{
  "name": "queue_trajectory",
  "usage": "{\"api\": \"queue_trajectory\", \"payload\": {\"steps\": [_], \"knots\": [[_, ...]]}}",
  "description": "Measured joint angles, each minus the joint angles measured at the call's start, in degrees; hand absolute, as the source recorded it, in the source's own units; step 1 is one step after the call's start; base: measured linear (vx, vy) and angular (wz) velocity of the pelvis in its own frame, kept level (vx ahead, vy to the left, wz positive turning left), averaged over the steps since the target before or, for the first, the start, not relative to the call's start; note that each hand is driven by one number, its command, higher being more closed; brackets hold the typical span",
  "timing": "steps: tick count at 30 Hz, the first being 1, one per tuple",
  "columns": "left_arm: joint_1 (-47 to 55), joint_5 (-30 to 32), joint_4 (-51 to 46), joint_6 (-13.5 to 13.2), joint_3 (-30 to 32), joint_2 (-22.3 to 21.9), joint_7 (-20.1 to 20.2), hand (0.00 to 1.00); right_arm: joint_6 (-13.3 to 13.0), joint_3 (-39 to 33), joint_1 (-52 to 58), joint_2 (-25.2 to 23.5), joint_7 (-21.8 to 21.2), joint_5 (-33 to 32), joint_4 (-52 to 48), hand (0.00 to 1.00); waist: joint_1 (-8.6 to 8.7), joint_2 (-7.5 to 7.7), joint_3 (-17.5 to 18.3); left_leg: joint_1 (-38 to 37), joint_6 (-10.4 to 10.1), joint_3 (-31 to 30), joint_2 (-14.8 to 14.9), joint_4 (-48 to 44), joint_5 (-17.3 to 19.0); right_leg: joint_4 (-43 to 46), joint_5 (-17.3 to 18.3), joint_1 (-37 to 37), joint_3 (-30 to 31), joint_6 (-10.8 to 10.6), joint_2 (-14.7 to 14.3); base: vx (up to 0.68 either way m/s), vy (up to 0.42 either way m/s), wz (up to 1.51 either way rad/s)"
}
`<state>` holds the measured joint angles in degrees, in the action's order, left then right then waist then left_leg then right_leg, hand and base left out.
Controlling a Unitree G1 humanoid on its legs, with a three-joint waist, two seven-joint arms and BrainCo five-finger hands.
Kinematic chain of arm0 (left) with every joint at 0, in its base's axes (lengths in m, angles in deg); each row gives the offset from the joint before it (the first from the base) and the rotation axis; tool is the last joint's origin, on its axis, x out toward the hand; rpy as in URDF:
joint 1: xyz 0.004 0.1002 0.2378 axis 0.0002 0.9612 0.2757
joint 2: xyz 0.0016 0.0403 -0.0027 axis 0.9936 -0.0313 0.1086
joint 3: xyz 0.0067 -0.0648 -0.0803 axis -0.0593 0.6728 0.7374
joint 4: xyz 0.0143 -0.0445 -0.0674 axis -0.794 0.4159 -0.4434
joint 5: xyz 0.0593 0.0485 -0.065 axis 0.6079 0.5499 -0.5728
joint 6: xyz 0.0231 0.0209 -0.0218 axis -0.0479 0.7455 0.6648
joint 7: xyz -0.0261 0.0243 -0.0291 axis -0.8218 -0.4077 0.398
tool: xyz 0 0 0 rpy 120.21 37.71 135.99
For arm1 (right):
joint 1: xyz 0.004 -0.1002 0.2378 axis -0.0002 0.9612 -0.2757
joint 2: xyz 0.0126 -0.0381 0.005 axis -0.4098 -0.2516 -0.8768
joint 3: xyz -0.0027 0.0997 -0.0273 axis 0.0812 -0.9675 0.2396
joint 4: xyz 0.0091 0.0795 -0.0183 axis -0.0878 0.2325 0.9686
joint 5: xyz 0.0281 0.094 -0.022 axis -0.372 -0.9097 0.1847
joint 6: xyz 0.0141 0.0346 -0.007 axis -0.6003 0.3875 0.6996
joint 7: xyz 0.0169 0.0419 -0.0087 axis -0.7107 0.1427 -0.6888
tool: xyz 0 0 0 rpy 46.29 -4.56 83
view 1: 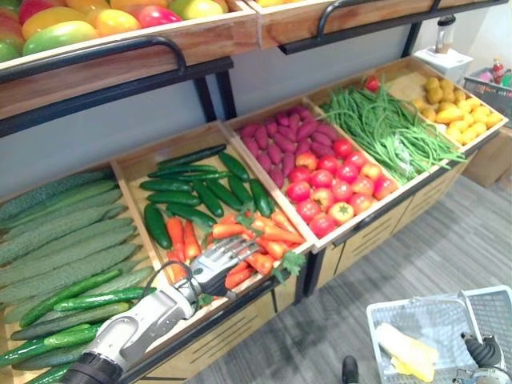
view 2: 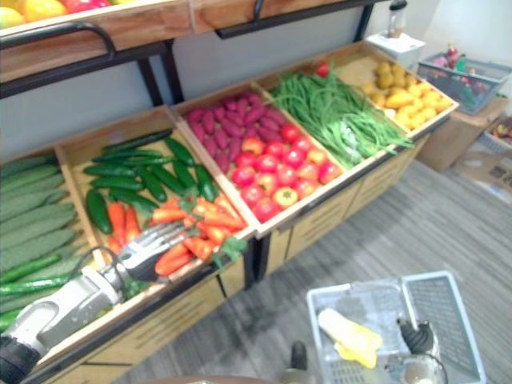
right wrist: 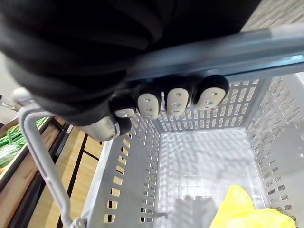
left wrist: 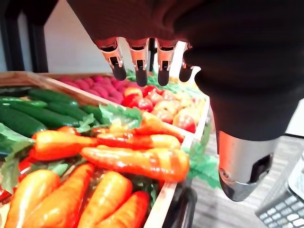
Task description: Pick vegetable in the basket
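Note:
Orange carrots (view 1: 258,237) lie in a heap at the front of a wooden crate (view 1: 128,166), with dark green cucumbers (view 1: 189,197) behind them. My left hand (view 1: 213,269) hovers just over the near carrots, open, its fingers (left wrist: 141,64) straight above the carrots (left wrist: 137,161) and holding nothing. A pale grey plastic basket (view 1: 382,310) hangs low at the right over the floor. It holds a yellow vegetable (view 1: 406,350). My right hand (view 1: 483,352) is shut on the basket's handle (right wrist: 223,54), fingers (right wrist: 178,100) curled round the bar.
Long light green cucumbers (view 1: 56,240) fill the left crate. To the right are purple sweet potatoes (view 1: 282,138), red tomatoes (view 1: 336,188), green beans (view 1: 382,128) and yellow vegetables (view 1: 456,108). An upper shelf holds mangoes (view 1: 76,22). Another basket (view 2: 466,80) stands far right.

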<state>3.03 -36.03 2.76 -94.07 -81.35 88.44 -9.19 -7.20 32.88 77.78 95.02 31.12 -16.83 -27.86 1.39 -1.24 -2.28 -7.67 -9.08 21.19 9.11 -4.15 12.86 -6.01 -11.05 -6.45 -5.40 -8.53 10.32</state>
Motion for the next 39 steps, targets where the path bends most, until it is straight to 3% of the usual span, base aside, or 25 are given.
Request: {"api": "queue_trajectory", "payload": {"steps": [9, 13, 20, 33, 34, 39], "knots": [[-5.9, 2.1, 9.1, 2.2, -4.8, -4.1, -0.1, 0.00, 0.0, 1.3, -0.7, 2.6, 0.9, 0.0, -3.5, 1.00, 0.47, -1.88, -1.9, 1.8, -0.1, 2.2, -0.5, 0.1, -0.1, 0.0, -0.6, -3.5, 2.3, -0.1, -0.2, -0.01, -0.043, -0.12], [-6.2, 2.2, 11.2, 3.8, -4.6, -4.1, -0.2, 0.00, -0.1, 1.2, -2.1, 3.5, 1.7, 0.0, -3.9, 1.00, 1.75, -2.48, -3.2, 2.6, -0.1, 3.4, -0.7, 0.3, -0.1, 0.0, -0.9, -5.2, 3.1, -0.1, -0.4, -0.01, -0.053, -0.13], [-6.8, 2.2, 11.4, 5.8, -2.8, -6.4, -0.2, 0.00, 0.2, 1.1, -1.6, 4.4, 2.4, 0.0, -3.9, 1.00, 1.88, -2.79, -4.2, 3.0, 0.0, 3.4, -1.1, 0.5, -0.1, 0.0, -1.0, -5.8, 3.6, -0.1, -0.2, -0.02, -0.056, -0.02], [-6.8, 2.1, 11.4, 5.9, -0.6, -7.4, -0.2, 0.00, 0.2, 0.0, -2.4, 4.4, 2.4, -0.1, -4.7, 1.00, 1.87, -3.24, -5.7, 4.6, 0.0, 3.3, -1.2, 0.5, -0.1, 0.0, -1.0, -7.4, 3.8, -0.2, -0.1, -0.02, -0.065, 0.00], [-6.9, 2.1, 11.4, 5.9, -0.4, -7.4, -0.2, 1.00, 0.2, 0.0, -2.3, 4.4, 2.4, -0.1, -4.7, 1.00, 1.90, -3.20, -5.7, 4.5, 0.0, 3.3, -1.3, 0.5, -0.1, 0.0, -1.1, -7.4, 3.9, -0.2, -0.1, -0.01, -0.054, -0.03], [-6.8, 2.3, 11.7, 5.7, 0.1, -7.4, -0.5, 1.00, 0.2, 0.0, -2.5, 4.4, 2.4, -0.1, -4.5, 1.00, 1.95, -3.20, -5.7, 4.3, 0.0, 3.3, -1.3, 0.5, -0.1, 0.0, -1.0, -7.3, 3.8, -0.2, 0.0, -0.02, -0.057, 0.00]]}}
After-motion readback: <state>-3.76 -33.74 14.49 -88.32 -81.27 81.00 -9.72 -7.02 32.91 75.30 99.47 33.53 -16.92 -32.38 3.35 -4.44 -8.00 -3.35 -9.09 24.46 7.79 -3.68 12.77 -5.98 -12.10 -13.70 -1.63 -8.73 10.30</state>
